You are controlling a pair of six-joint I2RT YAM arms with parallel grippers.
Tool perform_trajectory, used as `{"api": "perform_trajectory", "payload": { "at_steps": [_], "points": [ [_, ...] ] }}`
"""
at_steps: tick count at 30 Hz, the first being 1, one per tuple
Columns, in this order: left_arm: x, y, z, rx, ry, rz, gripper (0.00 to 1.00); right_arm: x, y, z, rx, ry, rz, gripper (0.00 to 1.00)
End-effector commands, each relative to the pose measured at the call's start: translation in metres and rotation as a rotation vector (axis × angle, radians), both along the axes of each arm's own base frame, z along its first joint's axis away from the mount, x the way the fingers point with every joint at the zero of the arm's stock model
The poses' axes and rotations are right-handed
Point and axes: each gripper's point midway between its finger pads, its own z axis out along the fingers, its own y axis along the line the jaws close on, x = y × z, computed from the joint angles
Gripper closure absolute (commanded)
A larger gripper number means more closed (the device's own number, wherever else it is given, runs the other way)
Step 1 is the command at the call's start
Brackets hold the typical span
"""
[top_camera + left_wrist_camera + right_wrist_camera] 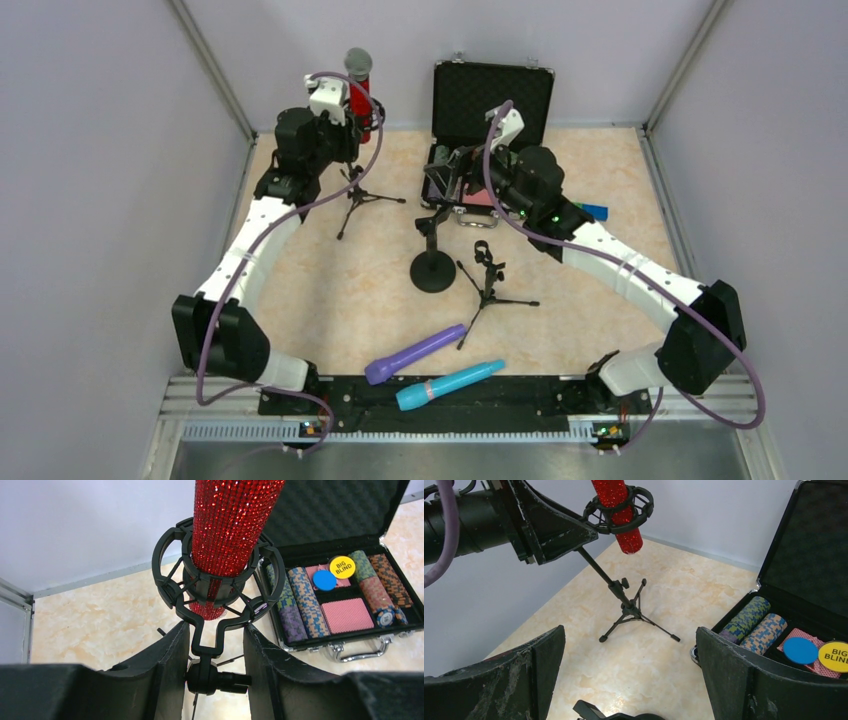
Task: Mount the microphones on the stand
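Left gripper (216, 627) part-closed around mount stem (206, 642), hold unclear; red microphone (227, 525) seated above; purple microphone (415, 353), turquoise microphone (450, 384) unmounted near front edge.

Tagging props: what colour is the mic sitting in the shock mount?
The microphone is glittery red, clearest in the left wrist view.

Tabletop (330, 290) as I see it from above: purple mic (415, 353) & turquoise mic (450, 385) side by side nr front edge; round-base stand (433, 272), small tripod stand (487, 285) mid-table; left tripod stand (358, 197), open chip case (492, 95) at back.
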Motion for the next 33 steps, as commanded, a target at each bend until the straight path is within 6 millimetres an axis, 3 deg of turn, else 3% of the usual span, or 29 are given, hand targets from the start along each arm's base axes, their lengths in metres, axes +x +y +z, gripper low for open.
{"api": "perform_trajectory", "payload": {
  "at_steps": [1, 7, 23, 33],
  "points": [
    [0.023, 0.004, 0.080, -0.062, -0.237, 0.008, 1.00, 0.005, -0.006, 0.016, 0.012, -0.043, -0.013, 0.01],
    [0.040, 0.007, 0.062, -0.038, -0.207, 0.003, 1.00, 0.009, -0.004, 0.011, 0.004, -0.035, -0.014, 0.01],
    [0.055, 0.018, -0.024, -0.053, -0.095, 0.034, 1.00, 0.015, 0.001, -0.006, -0.009, 0.002, -0.005, 0.01],
    [0.066, 0.034, -0.062, -0.180, 0.006, 0.082, 1.00, 0.016, 0.003, -0.010, -0.010, 0.013, 0.000, 0.01]
  ]
}}
